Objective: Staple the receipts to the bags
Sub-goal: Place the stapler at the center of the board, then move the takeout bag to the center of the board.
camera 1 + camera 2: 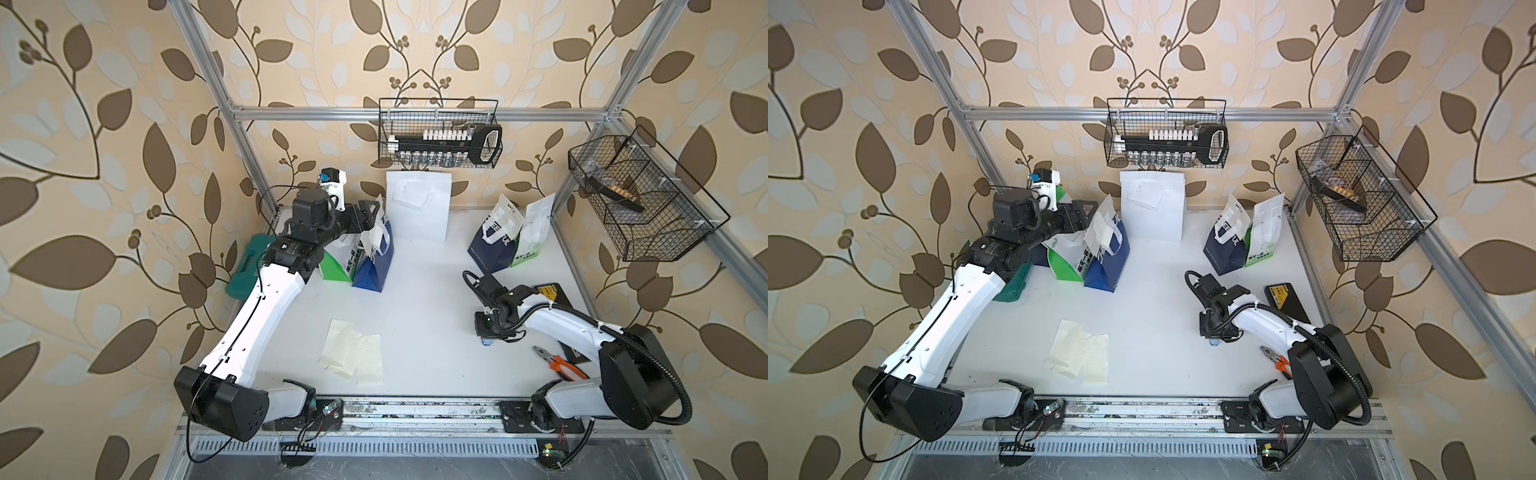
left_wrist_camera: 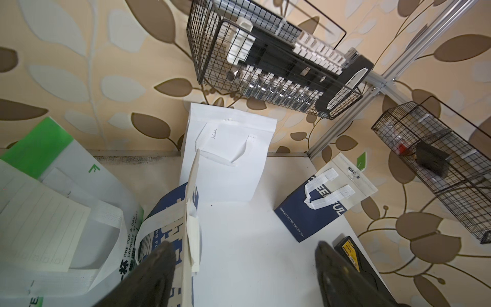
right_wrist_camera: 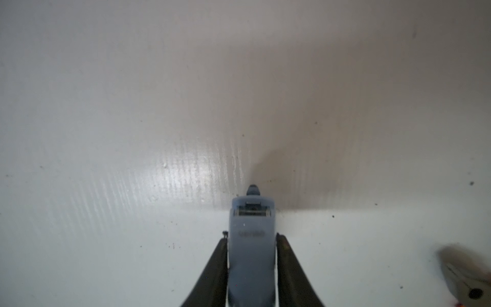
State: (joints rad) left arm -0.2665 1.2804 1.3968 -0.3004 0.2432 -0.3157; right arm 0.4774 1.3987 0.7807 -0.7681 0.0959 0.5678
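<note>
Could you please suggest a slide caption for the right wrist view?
Right tool straddling a light-blue stapler over the white table.

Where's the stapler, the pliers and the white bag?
stapler (image 3: 251,239), right wrist view, its blue top.
pliers (image 1: 563,368), a top view, orange handle.
white bag (image 1: 419,216), a top view, front face.
</note>
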